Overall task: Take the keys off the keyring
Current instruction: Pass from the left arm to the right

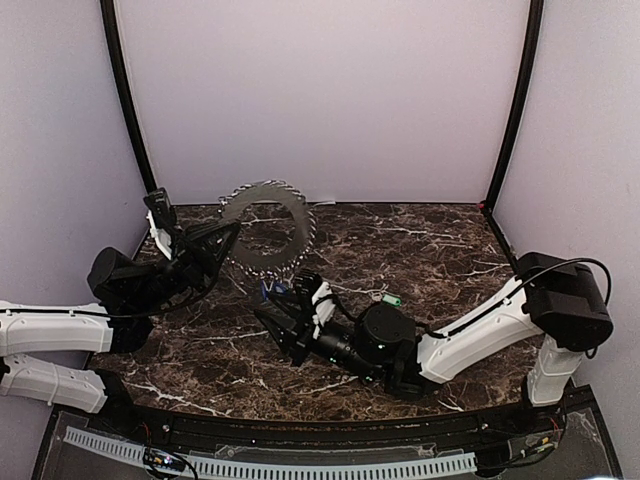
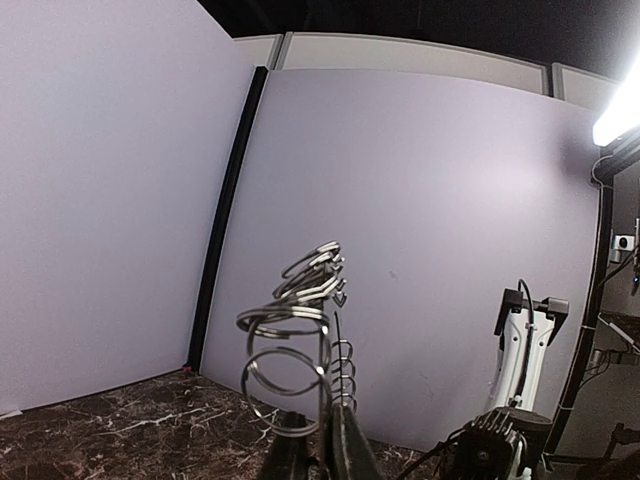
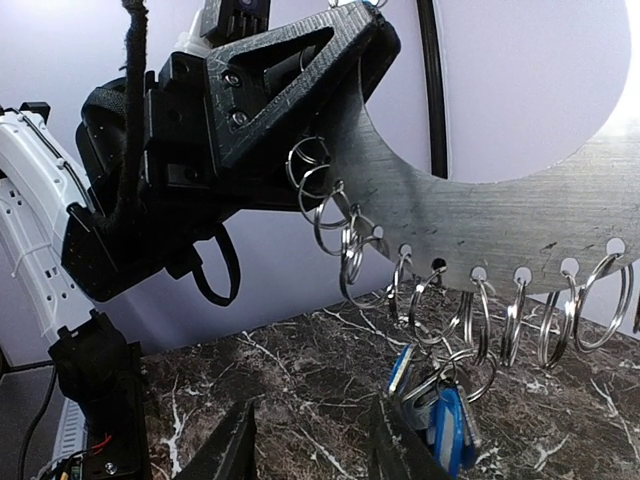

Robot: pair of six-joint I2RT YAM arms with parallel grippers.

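Left of the keyring (image 3: 520,225): blocked by left gripper (image 1: 226,235), clamped on the rim. Directly beneath: fringe of split rings (image 3: 515,320) and blue keys (image 3: 447,425), with right gripper (image 3: 315,445) lower, fingers parted. To its right: open passage above the table (image 1: 430,240). Behind: back wall (image 1: 330,100).

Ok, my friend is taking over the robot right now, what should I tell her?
Left gripper: shut on the keyring, holding it upright above the table.
Right gripper: open, low beside the blue keys, not gripping them.
Blue keys: hanging from a wire loop on the keyring's rim.
Done: a green key lies loose on the table.
Left: take off the blue keys.
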